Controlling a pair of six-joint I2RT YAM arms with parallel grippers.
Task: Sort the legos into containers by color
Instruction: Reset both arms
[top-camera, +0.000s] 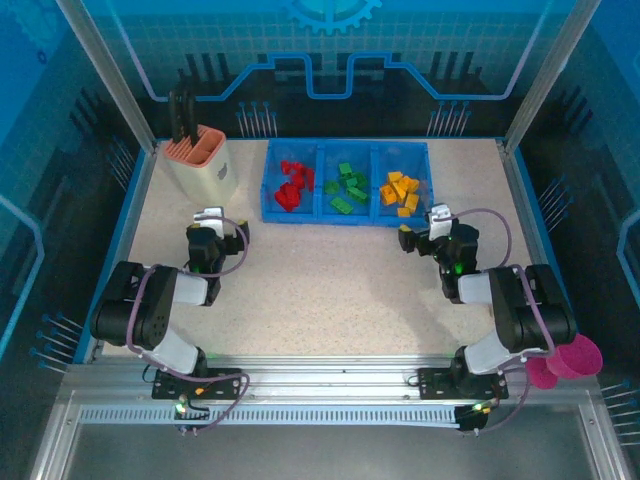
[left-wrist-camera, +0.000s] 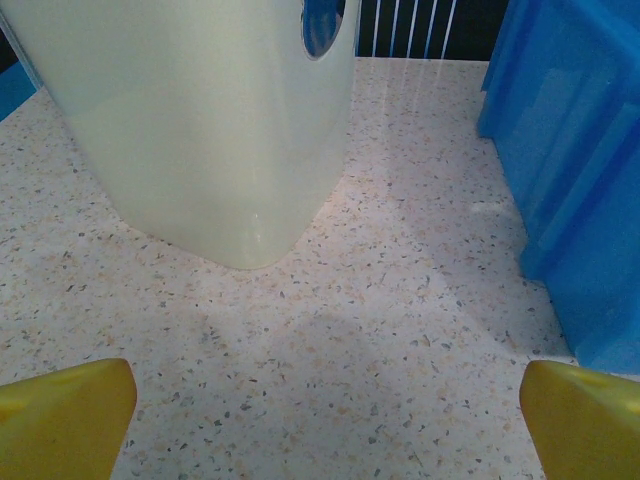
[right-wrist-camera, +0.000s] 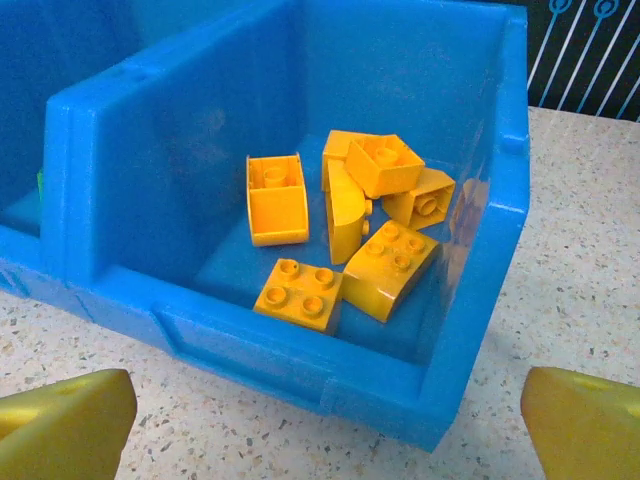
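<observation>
Legos lie sorted by color in the three blue containers. The right hand, spread wide and empty, hovers just short of the orange-yellow compartment; the left hand is equally wide near the cream holder.

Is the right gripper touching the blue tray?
Apart. Right wrist view: bare table lies between the near wall of the tray and the open fingertips of the right gripper.

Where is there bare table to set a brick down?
Widest: the table between tray, left gripper and right gripper. A narrow strip lies between holder and tray. The tray is crowded with bricks.
</observation>
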